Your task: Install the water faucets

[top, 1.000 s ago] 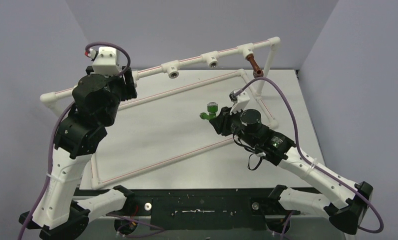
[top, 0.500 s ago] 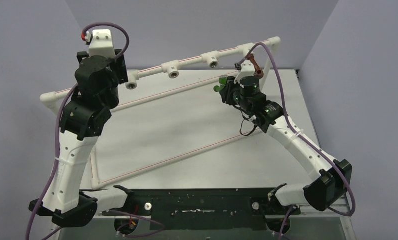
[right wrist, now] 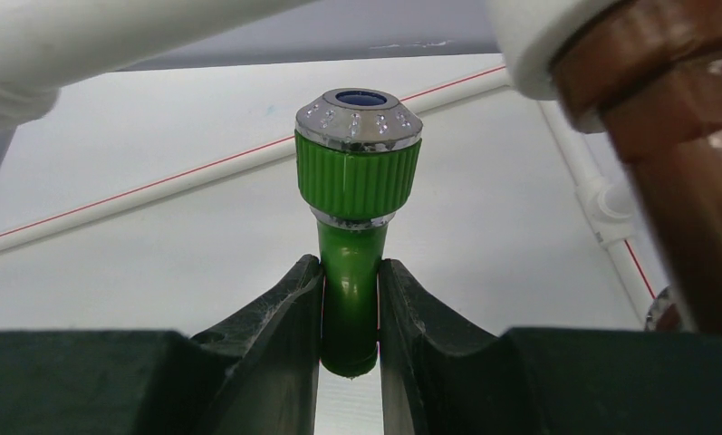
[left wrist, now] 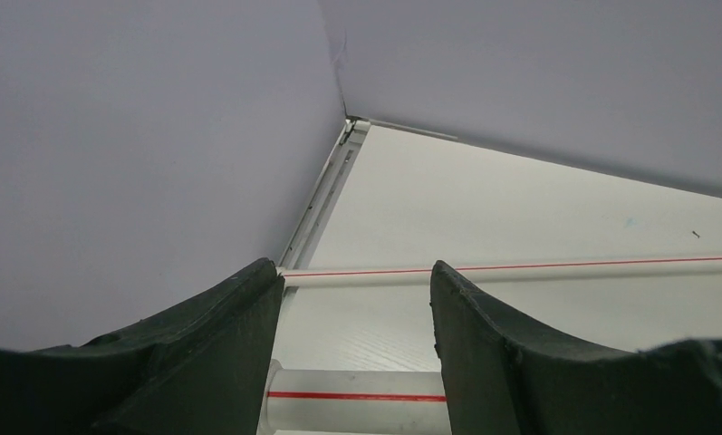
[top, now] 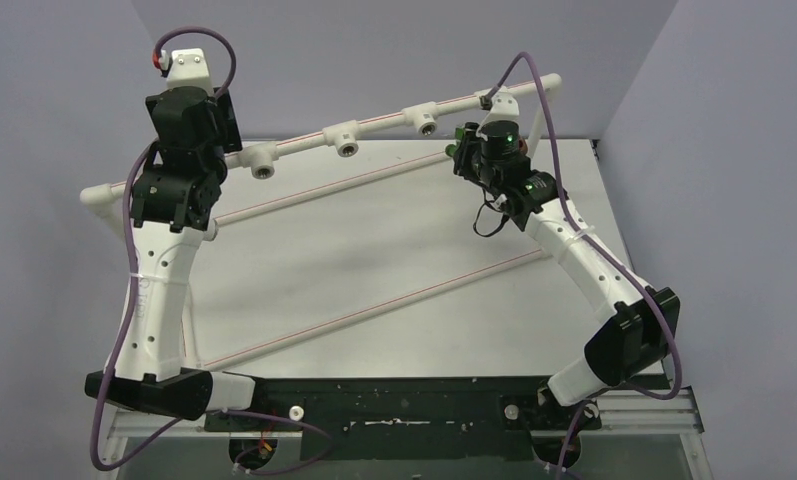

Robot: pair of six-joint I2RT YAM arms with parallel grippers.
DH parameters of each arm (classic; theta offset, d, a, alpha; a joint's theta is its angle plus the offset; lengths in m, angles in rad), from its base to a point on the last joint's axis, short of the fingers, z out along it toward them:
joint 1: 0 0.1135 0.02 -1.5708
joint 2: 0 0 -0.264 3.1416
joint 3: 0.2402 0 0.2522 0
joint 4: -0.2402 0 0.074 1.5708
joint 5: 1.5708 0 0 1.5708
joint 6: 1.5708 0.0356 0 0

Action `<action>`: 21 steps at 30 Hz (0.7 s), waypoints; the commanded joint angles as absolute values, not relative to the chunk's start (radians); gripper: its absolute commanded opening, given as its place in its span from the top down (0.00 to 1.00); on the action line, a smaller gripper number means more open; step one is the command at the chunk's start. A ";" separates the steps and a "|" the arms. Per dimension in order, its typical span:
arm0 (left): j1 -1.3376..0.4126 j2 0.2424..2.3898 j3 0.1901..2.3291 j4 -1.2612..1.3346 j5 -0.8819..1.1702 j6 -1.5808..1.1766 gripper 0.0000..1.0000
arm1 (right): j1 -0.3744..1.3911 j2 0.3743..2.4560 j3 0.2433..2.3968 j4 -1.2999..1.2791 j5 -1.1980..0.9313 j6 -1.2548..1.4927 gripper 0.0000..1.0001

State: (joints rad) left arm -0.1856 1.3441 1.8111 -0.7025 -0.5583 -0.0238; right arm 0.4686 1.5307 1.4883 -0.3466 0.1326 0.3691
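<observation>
My right gripper (right wrist: 351, 299) is shut on the stem of the bright green faucet (right wrist: 357, 172), whose silver-rimmed end points up. In the top view this gripper (top: 464, 152) is at the back right, just under the top rail of the white pipe frame (top: 384, 118). The reddish-brown faucet (right wrist: 674, 145) hangs from a white socket (right wrist: 538, 36) close on the right; the arm hides it in the top view. My left gripper (left wrist: 355, 276) is open and empty, straddling a red-striped pipe (left wrist: 357, 396) at the frame's back left (top: 222, 128).
Three white tee sockets (top: 265, 168) (top: 347, 146) (top: 426, 122) sit along the top rail with their openings facing forward. Lower red-striped pipes (top: 374, 310) cross the white tabletop. Grey walls close in behind and on both sides.
My right gripper has carried the green faucet up and back to the rail beside the reddish-brown faucet. My left arm has stretched toward the back left.
</observation>
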 commanded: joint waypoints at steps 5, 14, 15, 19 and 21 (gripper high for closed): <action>-0.147 1.354 1.779 -0.674 -0.507 -0.046 0.41 | 0.389 1.547 1.557 -0.336 0.190 0.347 1.00; -0.147 1.358 1.726 -0.792 -0.414 -0.070 0.41 | 0.310 1.585 1.618 -0.365 0.202 0.330 1.00; -0.147 1.354 1.709 -0.791 -0.397 -0.075 0.41 | 0.303 1.588 1.619 -0.364 0.206 0.330 1.00; -0.147 1.344 1.660 -0.791 -0.315 -0.096 0.42 | 0.274 1.600 1.629 -0.365 0.258 0.315 1.00; -0.148 1.345 1.652 -0.800 -0.268 -0.104 0.42 | 0.260 1.609 1.638 -0.371 0.285 0.306 1.00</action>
State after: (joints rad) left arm -0.1528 1.3434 1.6974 -0.6964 -0.3878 -0.1020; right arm 0.3367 1.5887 1.5898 -0.3721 0.1326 0.3225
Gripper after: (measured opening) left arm 0.585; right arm 0.242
